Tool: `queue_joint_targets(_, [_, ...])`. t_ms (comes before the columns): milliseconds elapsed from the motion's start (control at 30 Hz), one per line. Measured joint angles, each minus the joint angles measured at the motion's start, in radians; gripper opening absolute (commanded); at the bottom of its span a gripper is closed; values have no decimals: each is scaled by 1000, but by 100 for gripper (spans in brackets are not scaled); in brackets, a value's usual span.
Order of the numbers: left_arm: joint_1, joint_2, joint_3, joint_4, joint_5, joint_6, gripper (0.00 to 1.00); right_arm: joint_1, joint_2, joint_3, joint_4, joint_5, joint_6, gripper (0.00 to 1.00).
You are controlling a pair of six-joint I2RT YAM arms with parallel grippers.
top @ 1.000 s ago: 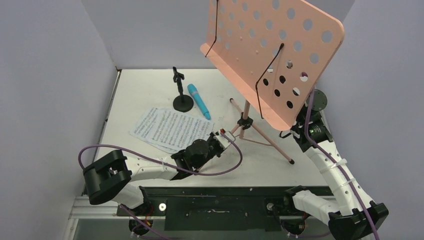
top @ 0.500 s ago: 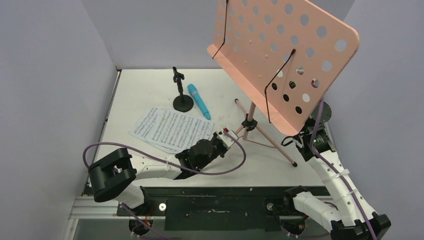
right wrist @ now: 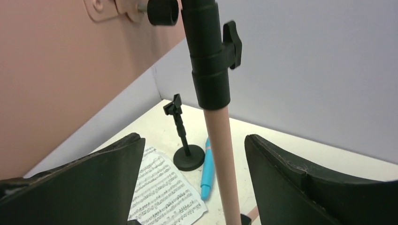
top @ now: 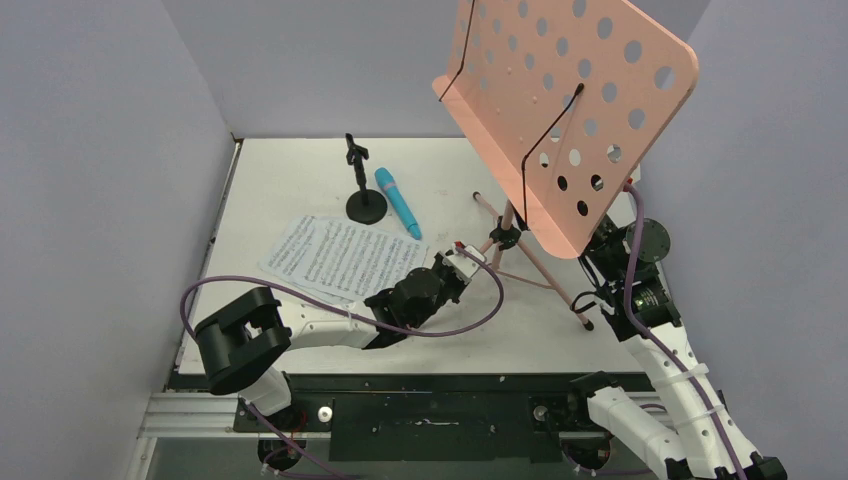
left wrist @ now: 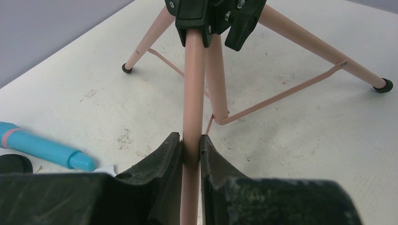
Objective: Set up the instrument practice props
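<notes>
The pink music stand (top: 570, 100) stands on its tripod at the table's right, its perforated desk tilted high. My left gripper (top: 462, 255) is shut on the near tripod leg (left wrist: 192, 103), just below the black hub (left wrist: 211, 18). Behind the desk, my right gripper (right wrist: 193, 140) is open. The stand's pole (right wrist: 221, 154) runs between its fingers without touching them. White sheet music (top: 340, 258) lies flat at the left. The blue microphone (top: 398, 200) lies beside the small black mic stand (top: 364, 200), which is upright.
Grey walls close in the table (top: 290, 180) on the left, back and right. The other tripod legs (left wrist: 324, 47) spread over the table's right half. A purple cable (top: 470, 320) loops from the left arm near the front edge.
My right gripper has opened off the pole. The music stand has shifted right and stands more upright. The left arm moved right and back, still gripping the leg.
</notes>
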Motion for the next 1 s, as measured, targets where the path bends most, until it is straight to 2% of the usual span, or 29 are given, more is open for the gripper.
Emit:
queue_joint_targets(567, [42, 94, 103, -5, -52, 2, 0, 1, -45, -100, -132, 43, 53, 87])
queue_joint_targets(733, [45, 102, 114, -5, -53, 3, 0, 2, -86, -163, -187, 102, 121, 90])
queue_joint_targets(1000, [51, 104, 115, -4, -54, 6, 0, 2, -77, -254, -279, 190, 265, 89])
